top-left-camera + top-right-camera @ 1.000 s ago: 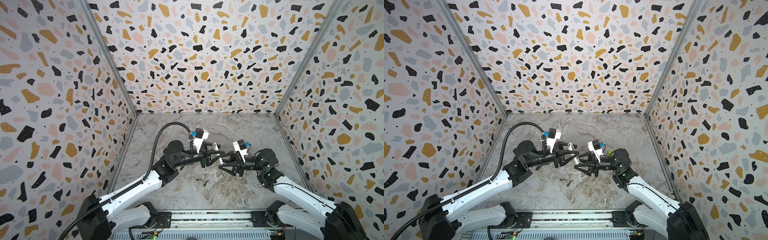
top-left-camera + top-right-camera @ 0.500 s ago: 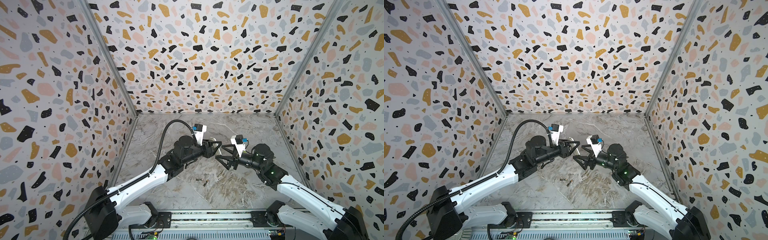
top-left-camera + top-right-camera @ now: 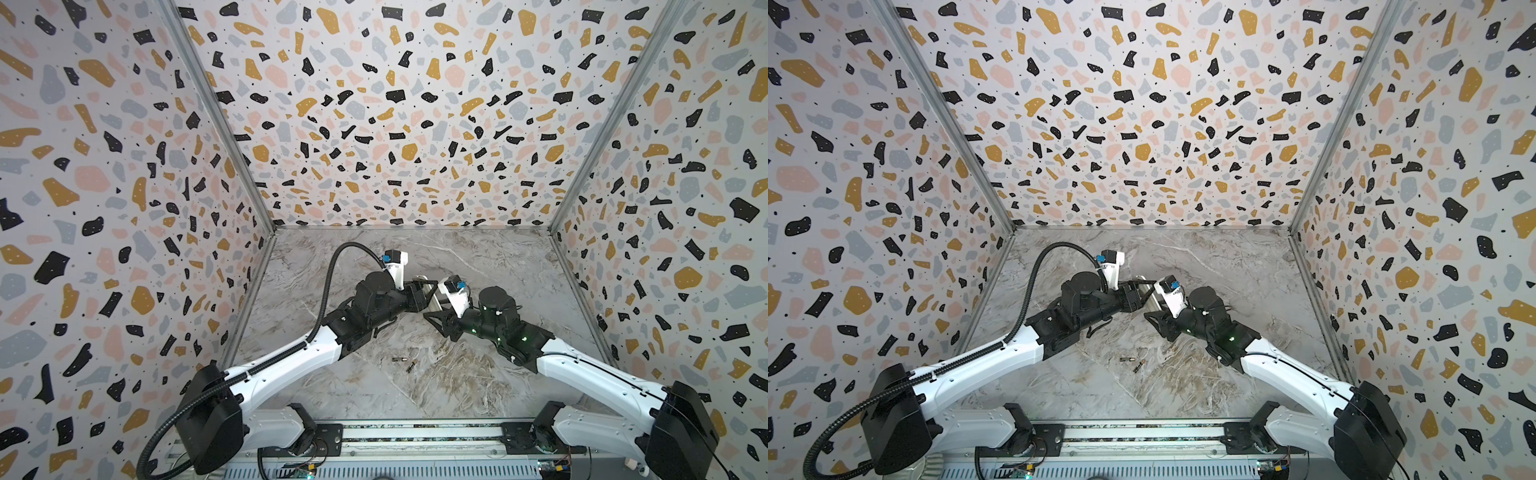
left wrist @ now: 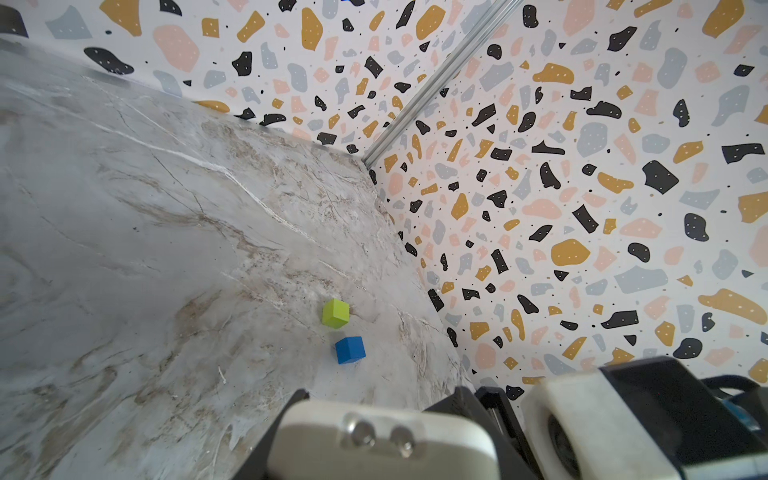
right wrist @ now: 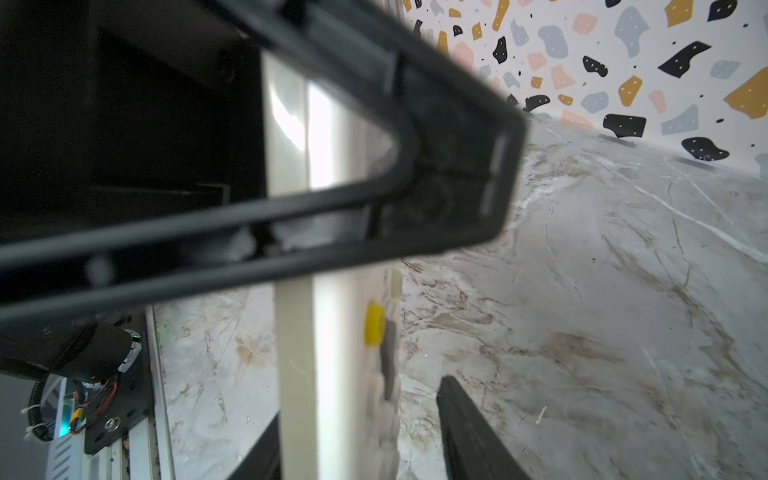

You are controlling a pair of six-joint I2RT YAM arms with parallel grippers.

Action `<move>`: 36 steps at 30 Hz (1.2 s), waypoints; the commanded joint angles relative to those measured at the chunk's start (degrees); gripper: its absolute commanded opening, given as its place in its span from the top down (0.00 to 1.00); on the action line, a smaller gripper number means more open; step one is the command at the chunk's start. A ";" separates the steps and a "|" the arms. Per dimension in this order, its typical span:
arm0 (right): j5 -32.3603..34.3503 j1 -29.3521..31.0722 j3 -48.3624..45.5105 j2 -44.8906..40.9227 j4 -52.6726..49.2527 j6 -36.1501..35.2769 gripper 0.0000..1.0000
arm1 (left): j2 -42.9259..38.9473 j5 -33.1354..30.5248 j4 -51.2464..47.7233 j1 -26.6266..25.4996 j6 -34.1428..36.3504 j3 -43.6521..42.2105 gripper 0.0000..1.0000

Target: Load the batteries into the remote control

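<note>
Left jaws grip slim white remote control [image 5: 328, 353]; cylindrical batteries [image 3: 398, 359] on marble [image 3: 457, 386].

Two batteries [image 3: 398, 359] [image 3: 410, 366], one remote control [image 4: 382, 453], one green cube [image 4: 335, 313] and one blue cube [image 4: 350, 350] are on view.

1. The left arm [image 3: 291, 357] has stretched farther out and to the right, so its black wrist joint [image 3: 376, 286] now sits nearer the middle of the scene.
2. The right arm [image 3: 590, 374] has swung left, bringing the right gripper [image 3: 435, 312] close beside the left gripper [image 3: 423, 294].
3. The right gripper's jaws were spread wide half a second ago. They have since narrowed around the slim white rectangular plastic remote control [image 3: 434, 300], with one finger [image 5: 465, 424] just apart from it.
</note>
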 commanded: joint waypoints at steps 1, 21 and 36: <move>2.79 0.02 2.17 0.43 -1.37 -0.69 0.66 | 0.30 0.48 3.88 -0.16 -1.10 0.92 1.00; -19.04 -6.18 -5.01 -10.54 9.36 3.30 1.00 | -10.62 12.10 5.11 0.69 15.51 -1.39 0.09; -39.71 -6.18 -7.35 -11.14 25.62 10.25 1.00 | -14.52 24.00 8.54 0.60 21.28 -3.38 0.19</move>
